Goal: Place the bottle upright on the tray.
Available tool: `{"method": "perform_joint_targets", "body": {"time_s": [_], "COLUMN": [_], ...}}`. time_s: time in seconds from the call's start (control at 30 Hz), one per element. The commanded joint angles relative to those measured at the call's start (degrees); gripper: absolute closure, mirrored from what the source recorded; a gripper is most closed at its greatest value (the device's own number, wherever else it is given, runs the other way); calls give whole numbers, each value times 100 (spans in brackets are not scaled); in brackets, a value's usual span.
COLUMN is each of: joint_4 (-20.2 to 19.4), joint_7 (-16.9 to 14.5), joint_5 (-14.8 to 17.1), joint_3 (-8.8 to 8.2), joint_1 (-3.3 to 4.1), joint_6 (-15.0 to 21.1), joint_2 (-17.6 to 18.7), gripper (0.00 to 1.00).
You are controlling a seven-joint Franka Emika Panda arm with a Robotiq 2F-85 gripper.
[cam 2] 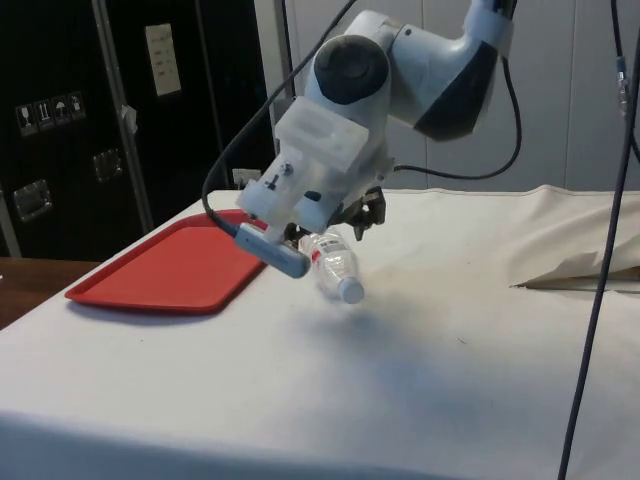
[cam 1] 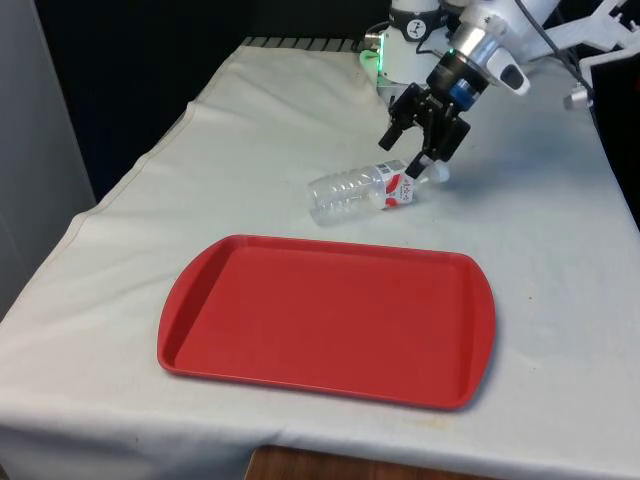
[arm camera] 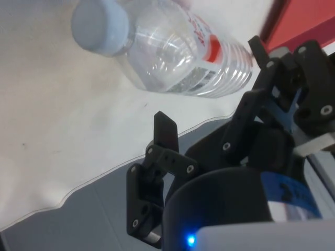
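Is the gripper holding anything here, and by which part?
Nothing is held. The gripper is open just above the cap end of the bottle, which lies on its side on the cloth.

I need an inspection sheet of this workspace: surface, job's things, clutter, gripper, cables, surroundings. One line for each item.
Surface: table under a white cloth, wrinkled at the far edge.
Job's things: clear plastic bottle with light blue cap and red-and-white label lies on its side on the cloth, beyond the flat red plastic tray; the tray holds nothing.
Clutter: nothing seen.
Gripper: black two-finger gripper open, just above the bottle's cap end, holding nothing.
Cables: black cables hang in the side view and run along the arm.
Surroundings: black curtains behind; dark cabinets at the side.
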Motion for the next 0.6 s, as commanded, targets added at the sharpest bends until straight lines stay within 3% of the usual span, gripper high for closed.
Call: {"method": "perform_joint_targets", "body": {"time_s": [0.0, 0.23, 0.27, 0.3, 0.57], "joint_4": [40, 120, 86, 126, 17], "joint_7": [109, 367, 235, 413, 831], "joint_5": [-132, -435, -292, -481, -848], "joint_3": [11, 126, 126, 138, 223], "joint_1": [40, 69, 34, 74, 92], "joint_6": [-29, -126, -103, -138, -286], "joint_2": [29, 201, 178, 218, 304], "gripper": [0, 0, 0, 0, 0]}}
